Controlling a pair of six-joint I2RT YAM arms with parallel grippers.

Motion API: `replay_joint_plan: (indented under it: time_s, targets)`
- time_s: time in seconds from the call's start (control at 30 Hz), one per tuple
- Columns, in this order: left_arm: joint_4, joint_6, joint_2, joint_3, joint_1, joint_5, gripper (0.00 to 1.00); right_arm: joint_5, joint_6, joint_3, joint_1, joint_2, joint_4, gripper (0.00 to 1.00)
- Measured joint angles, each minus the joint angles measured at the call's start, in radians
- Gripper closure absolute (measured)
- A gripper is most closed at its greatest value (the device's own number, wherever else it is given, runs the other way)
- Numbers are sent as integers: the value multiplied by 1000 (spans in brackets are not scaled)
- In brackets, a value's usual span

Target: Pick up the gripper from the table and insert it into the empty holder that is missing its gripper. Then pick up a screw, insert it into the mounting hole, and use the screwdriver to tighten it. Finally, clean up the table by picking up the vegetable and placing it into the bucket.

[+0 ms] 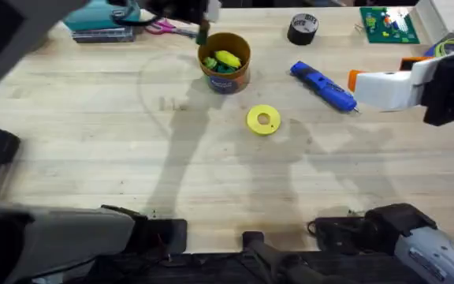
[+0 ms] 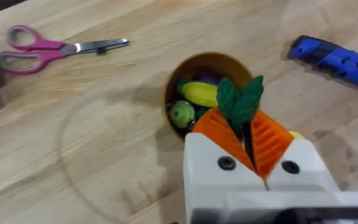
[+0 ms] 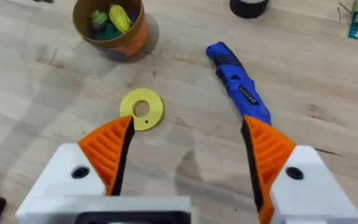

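My left gripper (image 2: 247,134) is shut on the dark green leafy vegetable (image 2: 241,99), holding it just above the brown-orange bucket (image 2: 207,65). The bucket (image 1: 225,61) holds a yellow piece and green pieces. In the overhead view the left gripper (image 1: 204,24) hangs over the bucket's far rim. My right gripper (image 3: 188,143) is open above the table, near the blue screwdriver (image 3: 238,84), which lies flat (image 1: 323,84). Orange ribbed pads (image 3: 107,146) sit on all the white fingers, each with a dark screw head (image 2: 227,163). I cannot tell which pad is the task's gripper.
A flat yellow disc (image 1: 263,120) lies mid-table. A black tape roll (image 1: 303,28) and a green circuit board (image 1: 388,24) sit at the back right. Pink scissors (image 2: 61,48) and a teal object (image 1: 101,20) are at the back left.
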Motion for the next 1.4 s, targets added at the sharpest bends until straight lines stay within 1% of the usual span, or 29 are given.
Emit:
replay_joint_plan:
  time_s: [0.13, 0.23, 0.3, 0.4, 0.63, 0.67, 0.83, 0.87, 0.93, 0.97, 1.07, 1.13, 1.27, 1.4]
  targets:
    - [38, 0, 72, 0, -39, 9, 976, 0, 0, 0, 0, 0, 0, 4]
    - [99, 0, 134, 0, -57, 10, 976, 0, 0, 0, 0, 0, 0, 4]
    - [138, 0, 169, 0, -62, 11, 976, 0, 0, 0, 0, 0, 0, 4]
    - [168, 0, 209, 0, -63, 12, 976, 0, 0, 0, 0, 0, 0, 4]
    - [178, 1, 247, 0, -63, 12, 967, 0, 0, 0, 0, 0, 0, 4]
    - [181, 6, 247, 0, -63, 12, 885, 0, 0, 0, 0, 0, 0, 4]
    - [182, 0, 247, 0, -63, 12, 118, 0, 0, 0, 0, 0, 0, 4]
    - [181, -2, 247, 0, -63, 12, 45, 0, 0, 0, 0, 0, 0, 4]
    - [168, -2, 247, 0, -63, 10, 17, 0, 0, 0, 0, 0, 0, 4]
    - [118, -1, 247, 6, -61, 8, 15, 0, 0, 0, 0, 0, 0, 4]
    - [46, 0, 240, 19, -56, 7, 15, 0, 0, 0, 0, 0, 0, 4]
    - [-8, 0, 213, 22, -48, 7, 15, 0, 0, 0, 0, 0, 0, 4]
    - [-93, 0, 114, 25, -24, 0, 15, 0, 0, 0, 0, 0, 0, 5]
    - [-200, 0, -7, 41, 1, -26, 15, 0, 0, 0, 0, 0, 0, 4]
